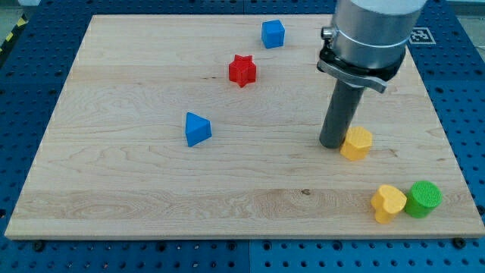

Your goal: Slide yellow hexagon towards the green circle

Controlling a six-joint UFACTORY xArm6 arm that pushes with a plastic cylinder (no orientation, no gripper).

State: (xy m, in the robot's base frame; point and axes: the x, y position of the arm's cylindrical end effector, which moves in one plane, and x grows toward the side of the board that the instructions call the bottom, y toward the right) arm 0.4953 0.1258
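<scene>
My tip (331, 143) has no fingers to open or close; it touches the yellow hexagon (356, 142) on its left side. The hexagon sits up-left of the green circle (423, 199). It looks small, hard and light, so it should slide easily on the smooth surface (136, 189) when pushed from its upper-left.

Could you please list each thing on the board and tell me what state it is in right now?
My tip: down on the board, touching the yellow hexagon's left side.
Yellow hexagon: flat, apart from the green circle.
Green circle: flat, touching the yellow heart.
Yellow heart: flat, at the circle's left.
Blue triangle: alone.
Red star: alone.
Blue cube: alone, near the view's top.
</scene>
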